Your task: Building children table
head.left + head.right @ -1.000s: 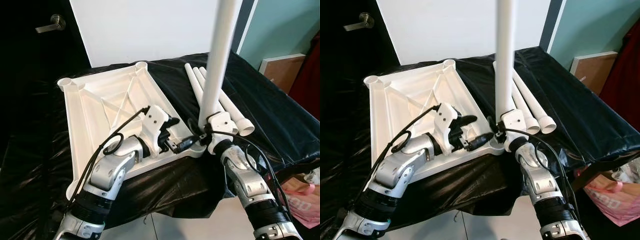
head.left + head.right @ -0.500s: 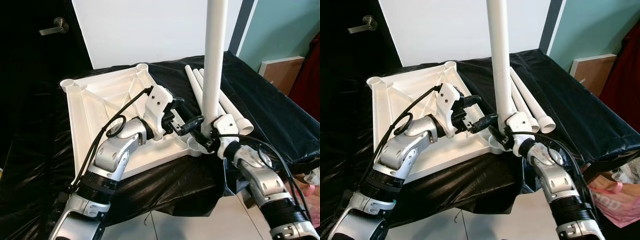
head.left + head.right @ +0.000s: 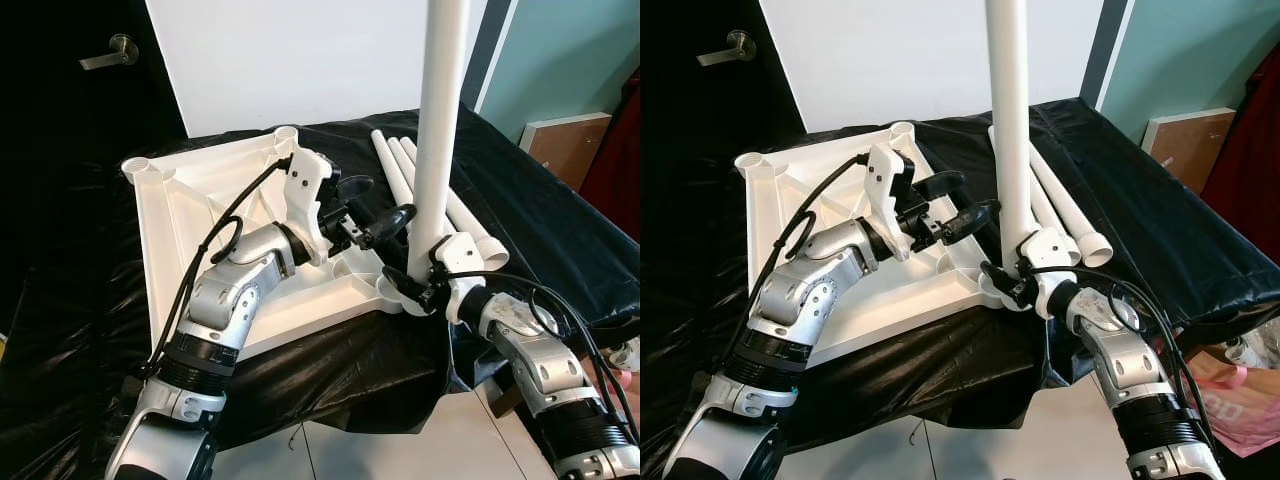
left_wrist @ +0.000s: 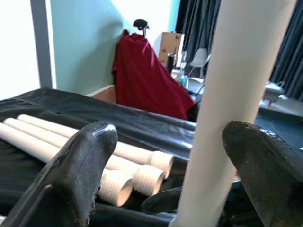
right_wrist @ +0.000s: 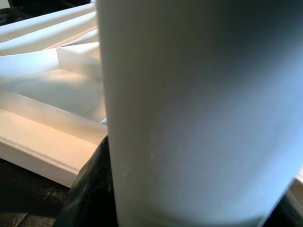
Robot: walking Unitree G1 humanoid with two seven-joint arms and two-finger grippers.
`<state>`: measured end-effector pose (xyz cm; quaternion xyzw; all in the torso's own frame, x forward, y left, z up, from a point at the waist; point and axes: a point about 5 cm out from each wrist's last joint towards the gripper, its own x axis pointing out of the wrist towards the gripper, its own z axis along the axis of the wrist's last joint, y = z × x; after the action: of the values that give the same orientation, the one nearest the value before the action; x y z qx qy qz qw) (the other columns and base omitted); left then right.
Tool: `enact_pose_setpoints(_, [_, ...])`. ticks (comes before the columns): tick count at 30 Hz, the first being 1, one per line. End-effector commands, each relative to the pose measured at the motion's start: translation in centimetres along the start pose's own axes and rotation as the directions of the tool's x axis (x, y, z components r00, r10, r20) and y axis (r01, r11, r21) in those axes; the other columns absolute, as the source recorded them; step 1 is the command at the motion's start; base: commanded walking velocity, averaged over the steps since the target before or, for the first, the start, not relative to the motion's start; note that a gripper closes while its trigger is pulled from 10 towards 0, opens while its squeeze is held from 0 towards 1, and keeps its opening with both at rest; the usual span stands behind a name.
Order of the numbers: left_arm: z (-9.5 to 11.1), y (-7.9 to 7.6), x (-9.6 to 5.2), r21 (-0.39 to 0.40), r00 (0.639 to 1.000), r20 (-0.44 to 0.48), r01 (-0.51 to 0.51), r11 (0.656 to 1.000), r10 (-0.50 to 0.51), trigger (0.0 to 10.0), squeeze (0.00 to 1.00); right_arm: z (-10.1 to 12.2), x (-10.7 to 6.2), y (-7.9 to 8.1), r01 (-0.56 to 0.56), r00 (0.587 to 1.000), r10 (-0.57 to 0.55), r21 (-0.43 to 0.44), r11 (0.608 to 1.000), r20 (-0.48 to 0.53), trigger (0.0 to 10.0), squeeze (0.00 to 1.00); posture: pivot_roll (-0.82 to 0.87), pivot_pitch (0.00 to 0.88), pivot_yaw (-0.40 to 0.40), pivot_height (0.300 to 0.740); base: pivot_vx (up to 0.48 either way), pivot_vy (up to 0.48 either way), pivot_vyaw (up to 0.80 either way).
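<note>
Tabletop (image 3: 190, 240) upturned, leg (image 3: 440, 130) upright beside corner socket (image 3: 393, 291), right hand (image 3: 418, 290) gripping.

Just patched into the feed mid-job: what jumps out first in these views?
A tall white leg stands upright at the near right corner socket of the upturned white tabletop, with the right gripper clamped around its base. The left gripper hovers open beside the leg, its fingers pointing towards it without touching. Three spare legs lie on the black sheet behind.
</note>
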<state>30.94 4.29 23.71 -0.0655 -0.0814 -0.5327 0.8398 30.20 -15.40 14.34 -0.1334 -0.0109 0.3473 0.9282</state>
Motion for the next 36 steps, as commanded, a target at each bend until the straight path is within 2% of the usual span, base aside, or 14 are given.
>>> enact_pose_setpoints(1, [0.5, -2.1, 0.6, -0.01, 0.963, 0.026, 0.268, 0.963, -0.267, 10.0, 0.0, 0.2, 0.5, 0.3, -0.039, 0.999, 0.039, -0.011, 0.999, -0.01, 10.0, 0.0, -0.19, 0.0, 0.004, 0.74, 0.0, 0.0, 0.0])
enact_pose_setpoints(6, [-0.3, -3.1, 0.6, -0.035, 0.938, -0.021, 0.344, 0.938, -0.345, 10.0, 0.0, 0.5, 0.7, 0.0, -0.029, 1.0, 0.029, -0.002, 1.0, -0.001, 10.0, 0.0, -0.19, 0.0, 0.003, 0.74, 0.0, 0.0, 0.0])
enact_pose_setpoints(11, [-1.1, -3.2, 0.5, -0.008, 0.935, -0.071, 0.347, 0.938, -0.346, 10.0, 0.0, 0.6, 0.8, 0.0, -0.027, 1.0, 0.027, -0.005, 1.0, 0.002, 10.0, 0.0, -0.19, 0.0, 0.003, 0.74, 0.0, 0.0, 0.0])
enact_pose_setpoints(16, [-0.6, -3.2, 0.8, 0.009, 0.943, -0.052, 0.329, 0.944, -0.328, 10.0, 0.0, 0.6, 0.9, 0.2, -0.05, 0.999, 0.05, -0.01, 0.999, -0.005, 10.0, 0.0, -0.19, 0.0, 0.002, 0.74, 0.0, 0.0, 0.0])
enact_pose_setpoints(17, [0.2, -2.6, 1.7, 0.029, 0.962, -0.025, 0.273, 0.961, -0.273, 10.0, 0.0, 0.7, 1.1, 0.6, -0.097, 0.995, 0.097, -0.014, 0.995, -0.008, 10.0, 0.0, -0.19, 0.0, 0.001, 0.74, 0.0, 0.0, 0.0])
enact_pose_setpoints(19, [0.5, -2.4, 1.9, 0.035, 0.967, -0.017, 0.256, 0.966, -0.255, 10.0, 0.0, 0.8, 1.2, 0.8, -0.113, 0.994, 0.113, -0.015, 0.993, -0.009, 10.0, 0.0, -0.19, 0.0, 0.001, 0.74, 0.0, 0.0, 0.0])
enact_pose_setpoints(20, [1.0, -1.9, 2.6, 0.033, 0.981, 0.004, 0.193, 0.981, -0.193, 10.0, 0.0, 0.9, 1.3, 1.0, -0.137, 0.991, 0.136, -0.018, 0.99, -0.011, 10.0, 0.0, -0.19, 0.0, 0.002, 0.74, 0.0, 0.0, 0.0])
enact_pose_setpoints(21, [1.1, -1.7, 2.8, 0.026, 0.985, 0.01, 0.172, 0.985, -0.172, 10.0, 0.0, 0.9, 1.3, 1.1, -0.141, 0.99, 0.141, -0.018, 0.99, -0.012, 10.0, 0.0, -0.19, 0.0, 0.002, 0.74, 0.0, 0.0, 0.0])
enact_pose_setpoints(29, [1.7, -1.8, 3.3, -0.025, 0.986, 0.039, 0.164, 0.986, -0.163, 10.0, 0.0, 0.8, 1.5, 1.3, -0.14, 0.99, 0.14, -0.019, 0.99, -0.009, 10.0, 0.0, -0.19, 0.0, 0.007, 0.74, 0.0, 0.0, 0.0])
enact_pose_setpoints(30, [1.7, -1.8, 3.3, -0.041, 0.986, 0.041, 0.165, 0.985, -0.163, 3.1, 0.0, 0.8, 1.5, 1.2, -0.137, 0.991, 0.137, -0.016, 0.99, -0.008, 10.0, 0.0, -0.19, 0.0, 0.009, 0.74, 0.0, 0.0, 0.0])
enact_pose_setpoints(32, [1.7, -1.8, 3.3, -0.05, 0.986, 0.042, 0.166, 0.985, -0.164, 3.1, 0.0, 0.8, 1.6, 1.2, -0.135, 0.991, 0.135, -0.013, 0.991, -0.007, 10.0, 0.0, -0.19, 0.0, 0.009, 0.74, 0.0, 0.0, 0.0])
enact_pose_setpoints(33, [1.7, -1.7, 3.2, -0.057, 0.985, 0.049, 0.166, 0.985, -0.163, 0.0, 0.0, 0.8, 1.6, 1.2, -0.13, 0.991, 0.13, -0.011, 0.991, -0.005, 10.0, 0.0, -0.19, 0.0, 0.011, 0.74, 0.0, 0.0, 0.0])
enact_pose_setpoints(36, [1.7, -1.6, 3.1, -0.055, 0.986, 0.051, 0.163, 0.985, -0.16, 0.0, 0.0, 0.8, 1.6, 1.2, -0.128, 0.992, 0.128, -0.01, 0.992, -0.004, 10.0, 0.0, -0.19, 0.0, 0.011, 0.74, 0.0, 0.0, 0.0])
